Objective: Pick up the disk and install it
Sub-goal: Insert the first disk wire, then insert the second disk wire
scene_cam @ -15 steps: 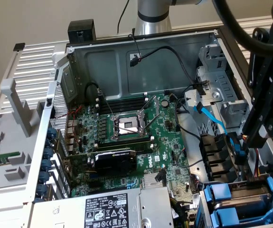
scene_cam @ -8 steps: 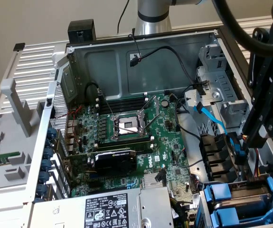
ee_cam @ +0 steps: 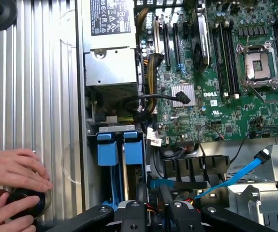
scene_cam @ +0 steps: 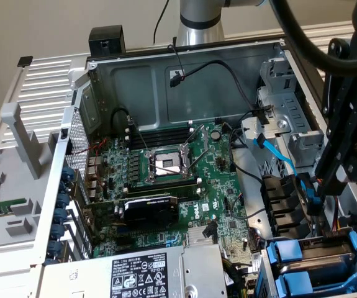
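Black gripper (ee_cam: 153, 195) linkage lies nearest the wrist camera, poised over the drive cage corner of the opened computer chassis (scene_cam: 54, 180). Whether it is clenched or released cannot be told, and nothing can be seen held in it. In the exterior view the gripper (scene_cam: 313, 202) hangs at that view's right, just beside a light-blue data cable (scene_cam: 277, 155) and above the drive cage.

Two blue carriers, only one of them holding a drive, sit side by side in the cage, apart from the gripper. The drive in the one closer to the gripper is taken here as the disk (ee_cam: 133, 153), seen also in the exterior view (scene_cam: 288, 251). Its twin, an empty carrier (ee_cam: 107, 152), lies on the side towards the chassis wall.

Handling, as a judgement: the disk is a dense, rigid metal block – heavy for its size and sensitive to knocks – while its plastic carrier is lighter and somewhat springy. The blue front tab or the carrier's side rails look like the sound places to grip, not the labelled face.

Also shown: the power supply (ee_cam: 109, 63), the motherboard (scene_cam: 178, 180) and a person's hands (ee_cam: 13, 186) on a black knob (ee_cam: 26, 205) outside the case.
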You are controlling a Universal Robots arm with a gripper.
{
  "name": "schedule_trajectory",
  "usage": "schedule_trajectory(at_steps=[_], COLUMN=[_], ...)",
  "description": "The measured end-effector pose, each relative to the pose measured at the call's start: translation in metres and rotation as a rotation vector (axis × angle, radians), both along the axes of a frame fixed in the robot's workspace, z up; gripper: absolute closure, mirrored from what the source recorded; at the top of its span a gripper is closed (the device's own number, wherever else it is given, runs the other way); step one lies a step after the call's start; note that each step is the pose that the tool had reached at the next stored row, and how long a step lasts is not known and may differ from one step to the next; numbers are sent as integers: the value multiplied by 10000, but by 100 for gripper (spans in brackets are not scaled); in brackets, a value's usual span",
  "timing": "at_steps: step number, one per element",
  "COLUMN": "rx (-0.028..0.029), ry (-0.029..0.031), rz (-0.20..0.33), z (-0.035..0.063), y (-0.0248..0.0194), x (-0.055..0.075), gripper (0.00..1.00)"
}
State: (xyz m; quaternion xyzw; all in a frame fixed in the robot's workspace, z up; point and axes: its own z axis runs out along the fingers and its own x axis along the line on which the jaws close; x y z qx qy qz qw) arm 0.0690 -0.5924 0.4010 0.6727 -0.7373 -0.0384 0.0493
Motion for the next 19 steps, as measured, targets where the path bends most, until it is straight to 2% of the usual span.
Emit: schedule_trajectory(at_steps=[2, 4, 6, 9, 11, 14, 15, 19], rx=[-8, -109, -185, -237, -296, -369, -388, -398], ry=[-7, -29, -64, -83, -84, -83, -83, -47], rz=[-1, -1, -2, -2, -2, -59, -108, -389], z=[-2, -10, -19, -30, -43, -74, -85, -131], y=[1, 10, 23, 64, 85, 92, 92, 92], x=[-7, -17, -25, -30, -31, -32, -32, -38], gripper=[75, 75, 75, 75, 75, 75, 75, 75])
